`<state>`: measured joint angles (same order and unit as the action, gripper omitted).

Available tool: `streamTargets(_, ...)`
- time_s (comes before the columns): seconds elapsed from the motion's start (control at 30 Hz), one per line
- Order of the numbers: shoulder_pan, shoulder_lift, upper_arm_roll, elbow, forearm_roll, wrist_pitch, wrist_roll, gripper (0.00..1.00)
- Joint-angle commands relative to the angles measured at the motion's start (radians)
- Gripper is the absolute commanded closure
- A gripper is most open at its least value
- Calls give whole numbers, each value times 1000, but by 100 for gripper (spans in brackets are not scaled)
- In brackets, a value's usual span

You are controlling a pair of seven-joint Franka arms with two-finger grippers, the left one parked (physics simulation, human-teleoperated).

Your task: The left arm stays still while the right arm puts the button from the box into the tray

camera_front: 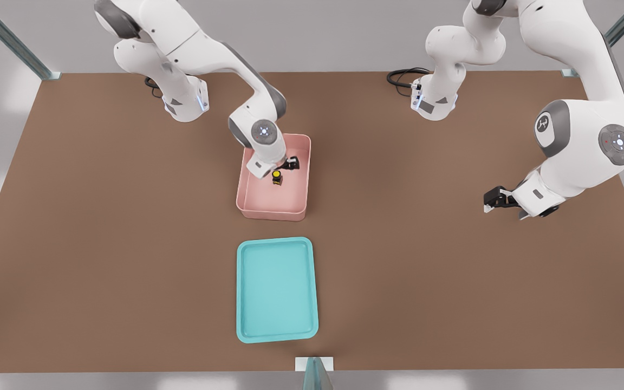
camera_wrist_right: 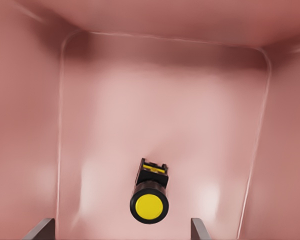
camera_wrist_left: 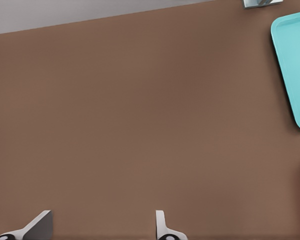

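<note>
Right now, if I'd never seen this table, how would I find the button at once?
Start at the brown table and find the pink box, just beyond the turquoise tray. The gripper reaches into the box, fingers open, and the button sits on the floor right by it. It's tiny, with a round yellow cap on a black body.

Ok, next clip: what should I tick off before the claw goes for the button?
1. Button inside the box: ok.
2. Claw lowered into the box, above the button: ok.
3. Claw fingers open, one on each side of the button: ok.
4. Button already gripped: not ok, nothing touches it.
5. Tray ready, nothing in it: ok.
6. Button upright: ok.
</note>
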<state>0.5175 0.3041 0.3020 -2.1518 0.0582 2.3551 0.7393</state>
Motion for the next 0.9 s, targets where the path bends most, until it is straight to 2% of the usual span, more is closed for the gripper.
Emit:
streamTargets(0.0, -1, 12, 0, -6, 0, 62, 72, 0)
streamTargets(0.47, -17, 67, -1, -45, -6, 128, 58, 0)
streamTargets(0.5, -17, 67, -1, -48, -6, 128, 58, 2)
streamTargets(0.57, -17, 67, -1, -51, -6, 128, 60, 14)
streamTargets(0.63, -17, 66, -1, -52, -6, 127, 60, 17)
streamTargets(0.8, -17, 64, -1, -54, -6, 127, 60, 41)
streamTargets(0.87, -17, 64, -1, -54, -6, 127, 55, 46)
